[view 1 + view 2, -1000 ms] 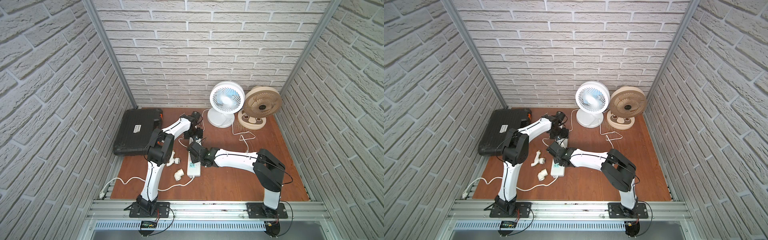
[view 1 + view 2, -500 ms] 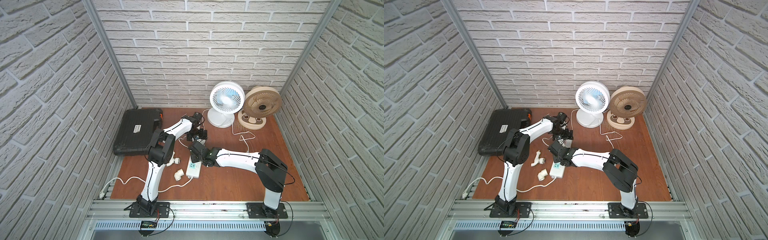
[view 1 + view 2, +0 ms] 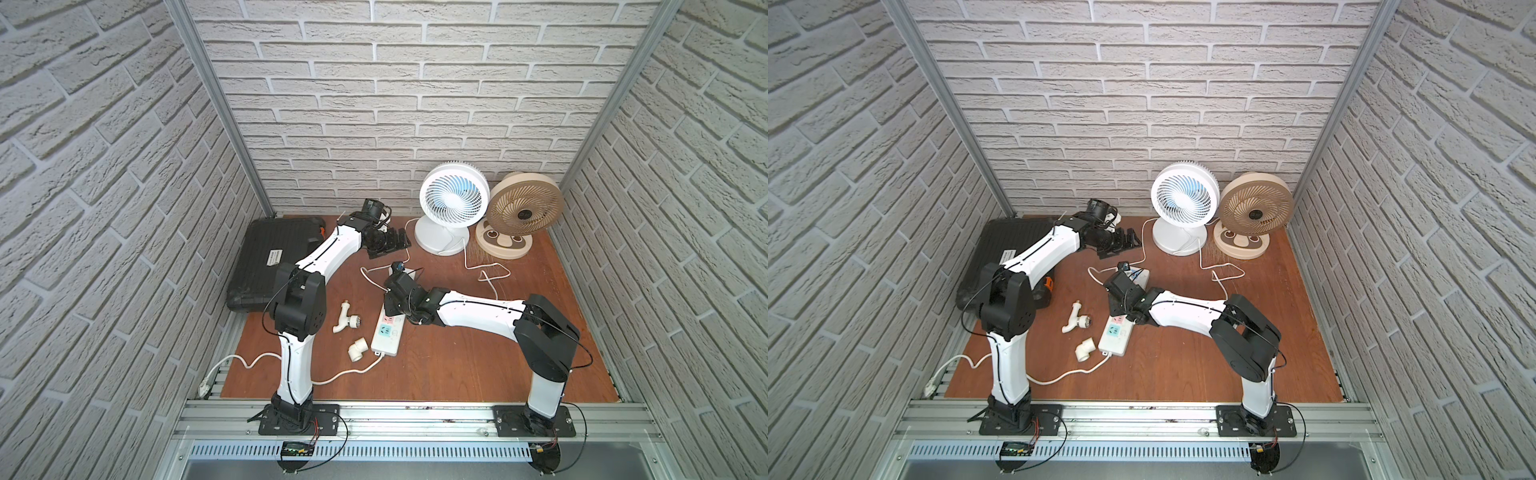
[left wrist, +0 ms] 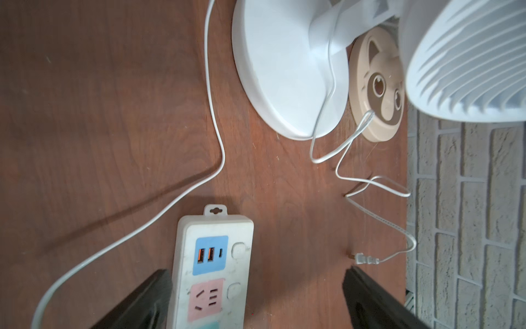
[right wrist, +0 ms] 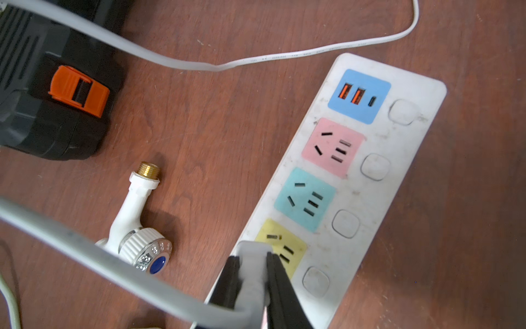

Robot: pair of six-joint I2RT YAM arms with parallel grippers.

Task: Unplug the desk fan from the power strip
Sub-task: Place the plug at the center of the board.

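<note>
The long white rectangular power strip, with its row of pastel blue, pink, green and yellow sockets, lies flat near the middle of the reddish-brown wooden surface. It runs near to far at a slight slant.

From the strip's near end its white cord trails away toward the near left edge. Just left of that near end lies a small white plastic pipe elbow. A little farther along the strip's left side, apart from it, lies a white tap fitting with a brass thread and a blue-capped knob.

Over the strip's middle, the right claw is pinched narrow on a white plug, one black finger against each side. The plug hangs over the edge of the yellow socket, whose slots show beside it. Whether its pins are fully out I cannot tell.

Left of the strip's far half sits a black hard plastic case with an orange latch.

Beyond the strip's far end, the left claw is raised with its fingers spread wide, holding nothing.

Right of that far end, a thin white cord ends in a two-pin plug lying loose on the surface.

Against the brick wall, stands a white round desk fan on a disc base. A beige round fan on an animal-face base stands just to its right.
</note>
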